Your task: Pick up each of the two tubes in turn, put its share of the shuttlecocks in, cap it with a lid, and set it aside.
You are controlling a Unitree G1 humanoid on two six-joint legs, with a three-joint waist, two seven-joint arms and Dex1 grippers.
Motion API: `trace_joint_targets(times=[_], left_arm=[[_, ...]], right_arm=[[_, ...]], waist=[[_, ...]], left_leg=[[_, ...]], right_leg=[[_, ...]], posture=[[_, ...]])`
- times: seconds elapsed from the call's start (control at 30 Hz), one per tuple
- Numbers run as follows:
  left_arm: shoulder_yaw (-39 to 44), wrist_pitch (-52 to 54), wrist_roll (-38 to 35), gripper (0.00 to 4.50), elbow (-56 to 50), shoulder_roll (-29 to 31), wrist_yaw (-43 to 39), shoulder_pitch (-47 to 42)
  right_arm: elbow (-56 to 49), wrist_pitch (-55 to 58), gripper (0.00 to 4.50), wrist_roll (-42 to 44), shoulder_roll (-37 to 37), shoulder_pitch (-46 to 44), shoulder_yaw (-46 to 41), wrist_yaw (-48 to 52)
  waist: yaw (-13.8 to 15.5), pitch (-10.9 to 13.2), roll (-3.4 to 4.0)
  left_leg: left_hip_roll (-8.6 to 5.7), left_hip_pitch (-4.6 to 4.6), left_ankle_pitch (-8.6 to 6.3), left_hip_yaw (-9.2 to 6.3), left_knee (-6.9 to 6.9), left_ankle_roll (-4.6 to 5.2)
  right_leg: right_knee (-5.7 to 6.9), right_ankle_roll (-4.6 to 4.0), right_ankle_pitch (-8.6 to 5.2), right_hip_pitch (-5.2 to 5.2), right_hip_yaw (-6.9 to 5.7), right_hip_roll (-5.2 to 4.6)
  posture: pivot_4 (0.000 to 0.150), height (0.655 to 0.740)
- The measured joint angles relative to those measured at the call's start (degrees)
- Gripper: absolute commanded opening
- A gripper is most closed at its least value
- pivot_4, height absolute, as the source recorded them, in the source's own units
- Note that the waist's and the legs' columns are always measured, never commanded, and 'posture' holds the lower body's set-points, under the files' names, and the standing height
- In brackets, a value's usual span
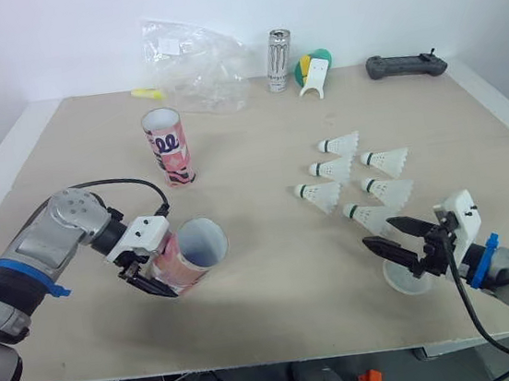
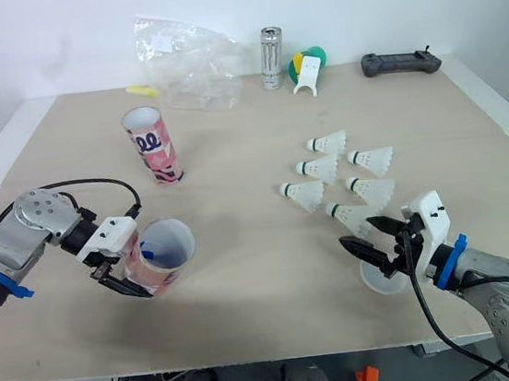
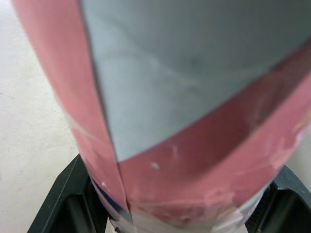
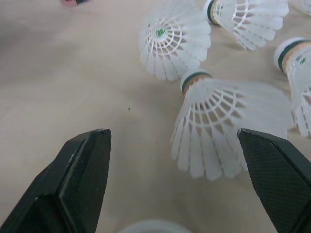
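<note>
Held tube: the pink tube [image 1: 192,252] is hanging just above the near-left part of the table [image 1: 275,281], tilted, with its open mouth facing toward the right side.
Left gripper: the left gripper [image 1: 152,279] is clamping this tube low on its body, 1 black finger on each side, as the left wrist view shows.
Second tube: the other pink tube [image 1: 168,146] is standing upright and uncapped farther back on the left, well apart from the held one.
Shuttlecocks: 6 shuttlecocks [image 1: 317,196] are lying in a loose cluster on the right half, none of them in a tube yet.
Right gripper: the right gripper [image 1: 382,233] is hovering with its fingers spread wide, pointing at the nearest shuttlecock [image 4: 218,126] without touching it.
Lid: a translucent lid [image 1: 405,281] is lying on the table directly beneath the right gripper.
Step in hand: probably the right arm is lining up to take a first shuttlecock for the held tube.
Risk, grasp: closing on the feather skirt could be crushing it, and the neighbours are lying close enough to get nudged.
Risk, lid: a low approach could be knocking the lid aside.
Risk, tube: the low, tilted hold could be letting the tube swivel when a shuttlecock is pushed in.
Background: a plastic bag [image 1: 197,63], a can [image 1: 279,60] and a black controller [image 1: 406,65] are sitting along the far edge.
</note>
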Motion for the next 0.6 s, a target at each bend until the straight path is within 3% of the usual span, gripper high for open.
trace_joint_targets(times=[0.23,0.6], left_arm=[[0.2,-0.92,-0.11,2.81,0.18,0.09,0.05,0.4],[0.98,-0.77,-0.39,2.81,-0.16,0.08,0.07,1.31]], right_arm=[[1.54,-0.09,0.17,-0.9,1.22,-2.47,1.22,-0.03],[-3.27,1.78,0.07,0.85,0.38,1.28,-0.53,0.44]], waist=[[-0.03,-0.02,0.03],[-0.01,-0.07,0.13]], left_leg=[[0.0,0.02,0.0,0.0,-0.02,0.0],[0.0,0.02,0.0,0.0,-0.12,0.0]], right_leg=[[0.0,0.0,0.0,0.0,0.0,0.0],[0.0,0.09,-0.02,0.0,0.0,0.0]], posture=[[0.15,0.74],[0.15,0.74]])
